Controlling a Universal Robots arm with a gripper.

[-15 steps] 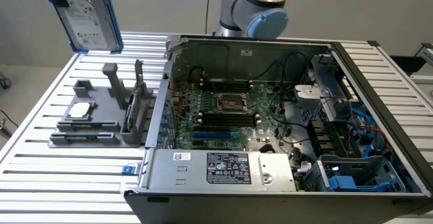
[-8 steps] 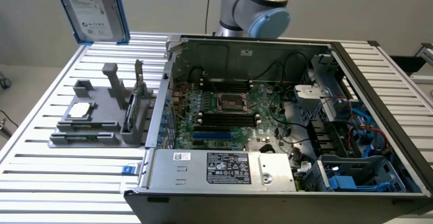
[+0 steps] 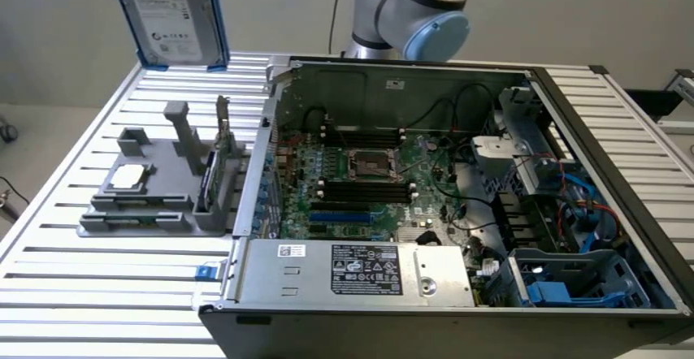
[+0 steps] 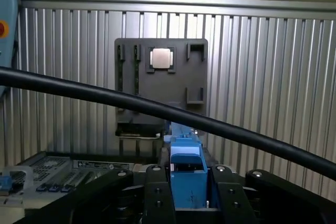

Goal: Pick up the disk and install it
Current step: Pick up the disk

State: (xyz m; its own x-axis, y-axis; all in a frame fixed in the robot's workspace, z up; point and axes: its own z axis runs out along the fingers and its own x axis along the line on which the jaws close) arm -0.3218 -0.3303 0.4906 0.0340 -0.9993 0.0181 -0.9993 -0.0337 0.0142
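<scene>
The gripper (image 4: 186, 184) is closed on the task's object, a flat silver-grey metal hard disk with a white label, framed by a bright blue plastic carrier (image 3: 171, 14). In the wrist view the two black jaws stand close on either side of the blue carrier's narrow edge. In the exterior view the disk hangs upright, high above the far corner of the ribbed aluminium table (image 3: 65, 294), on the exterior view's left. It is well apart from the open grey computer case (image 3: 358, 87).

The hold looks like the main hazard. The jaws grip only a thin strip of plastic while the heavier metal body hangs beyond them, so a quick turn could make the disk pivot or slide. How much pad actually bears on the carrier is hard to judge from here — probably little.

A thick black cable (image 4: 105, 98) sweeps across the wrist view and could snag or pull as the arm reorients.

Below lies the dark grey plastic fixture (image 3: 152, 188) with its small square silver chip (image 4: 161, 59), so a dropped disk would likely hit one of them.

Inside the case, loose wires crowd the blue-trimmed drive cage (image 3: 580, 274) at the exterior view's right. A tilted carrier could catch them or jam on the cage rails.
</scene>
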